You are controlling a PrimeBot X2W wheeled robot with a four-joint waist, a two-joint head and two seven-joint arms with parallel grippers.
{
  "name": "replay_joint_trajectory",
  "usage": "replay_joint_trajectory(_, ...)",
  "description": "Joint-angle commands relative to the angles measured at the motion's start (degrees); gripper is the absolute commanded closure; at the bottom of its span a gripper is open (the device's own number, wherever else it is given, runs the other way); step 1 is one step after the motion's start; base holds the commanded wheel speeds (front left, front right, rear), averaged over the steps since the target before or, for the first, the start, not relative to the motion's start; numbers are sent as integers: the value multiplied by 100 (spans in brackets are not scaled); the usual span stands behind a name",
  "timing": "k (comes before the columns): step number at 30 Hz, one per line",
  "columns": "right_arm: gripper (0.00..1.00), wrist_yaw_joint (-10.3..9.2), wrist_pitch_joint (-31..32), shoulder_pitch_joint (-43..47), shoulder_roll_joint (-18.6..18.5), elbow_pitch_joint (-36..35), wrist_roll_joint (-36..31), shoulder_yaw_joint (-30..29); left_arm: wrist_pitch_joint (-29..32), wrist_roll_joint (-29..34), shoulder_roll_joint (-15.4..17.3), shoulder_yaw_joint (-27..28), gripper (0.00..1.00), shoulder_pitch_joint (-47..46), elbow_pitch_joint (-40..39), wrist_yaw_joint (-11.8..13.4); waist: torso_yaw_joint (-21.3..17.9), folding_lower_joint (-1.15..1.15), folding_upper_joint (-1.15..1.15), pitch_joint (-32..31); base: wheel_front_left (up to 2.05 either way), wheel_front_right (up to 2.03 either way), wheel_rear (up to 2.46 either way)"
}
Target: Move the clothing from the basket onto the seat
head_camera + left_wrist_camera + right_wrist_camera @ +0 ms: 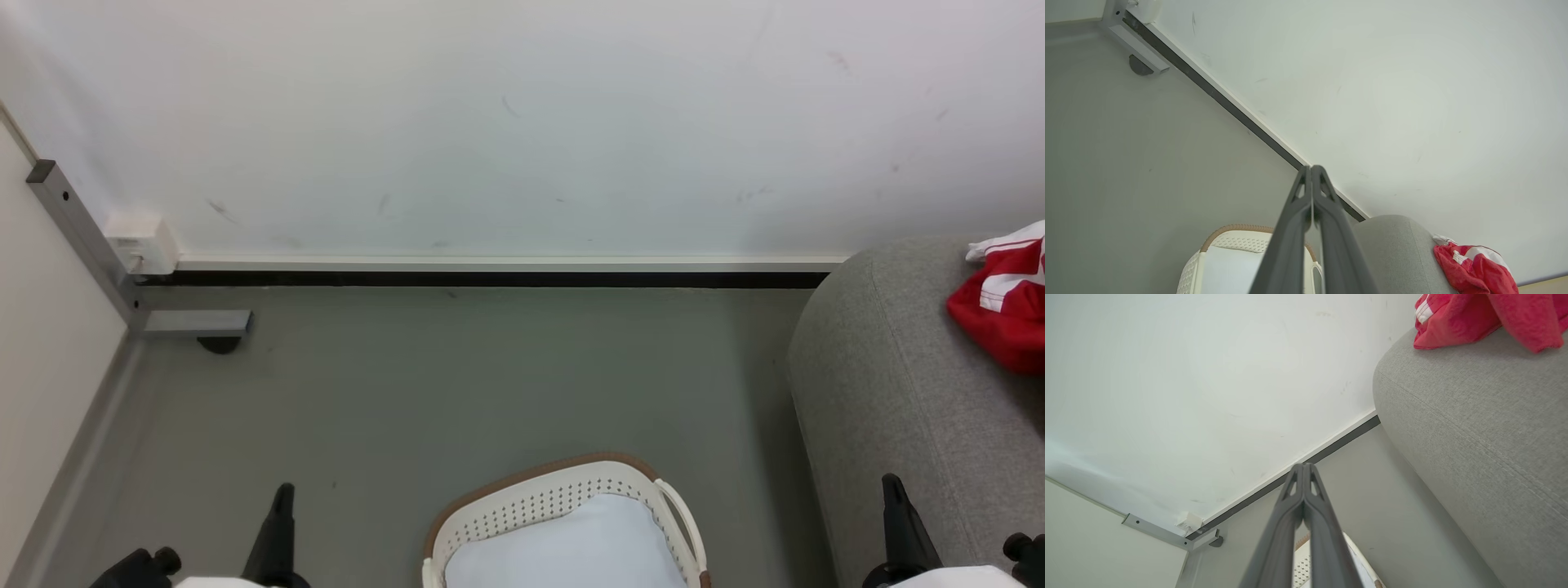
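- Clothing lies bunched on the seat, near its rounded end by the wall and well apart from the basket. Its right part runs off the head view.
- Basket stands on the floor just left of the seat. What you can see of its inside is pale and smooth, with no red in it.
- Its near end is cut off at the bottom of the head view, so you cannot tell whether a garment is left there. Calling the job finished from this view alone could leave one behind.
- Left hand is closed on nothing, fingers pressed together, over the floor left of the basket.
- Right hand is likewise closed and empty, near the seat's side but apart from it. A turn or swing to the right from here would likely scrape the upholstery.
- If you reach into the basket with fingers closed, you will push fabric or knock the light basket across the floor rather than grasp. Open first.
- The heap sits close to the seat's curved edge. Brushing it, or dropping more on that side, may slide it off toward the floor.
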Motion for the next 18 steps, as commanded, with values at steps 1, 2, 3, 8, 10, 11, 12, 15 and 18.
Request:
replay_joint_trajectory(1,100,-4,44,-140,-55,-110,219,-52,43,-242,12,62,100,-143,-84,3,3,0,0,1,0,0,0)
replay_joint_trajectory(2,100,-4,66,-140,-56,-120,295,-61,62,-307,9,72,100,-148,-87,3,5,0,0,1,0,0,0)
replay_joint_trajectory(3,100,-4,66,-140,-56,-120,295,-61,62,-307,9,72,100,-148,-87,3,5,0,0,1,0,0,0)
replay_joint_trajectory(8,100,-5,182,-152,-61,-172,738,-111,181,-709,-7,129,100,-173,-110,3,15,0,0,3,0,0,0)
replay_joint_trajectory(10,100,-5,215,-155,-63,-187,874,-127,217,-848,-13,148,100,-183,-118,3,18,0,0,3,0,0,0)
replay_joint_trajectory(11,100,-5,237,-157,-64,-195,942,-136,237,-915,-15,159,100,-188,-121,3,20,0,0,3,0,0,0)
replay_joint_trajectory(12,100,-6,255,-160,-65,-202,1013,-144,256,-970,-17,168,100,-193,-124,3,22,0,0,4,0,0,0)
replay_joint_trajectory(15,100,-6,291,-165,-67,-218,1146,-161,288,-1088,-21,188,100,-201,-131,3,25,0,0,4,0,0,0)
replay_joint_trajectory(18,100,-6,343,-172,-69,-242,1341,-185,342,-1281,-28,217,100,-213,-142,4,30,0,0,5,0,0,0)
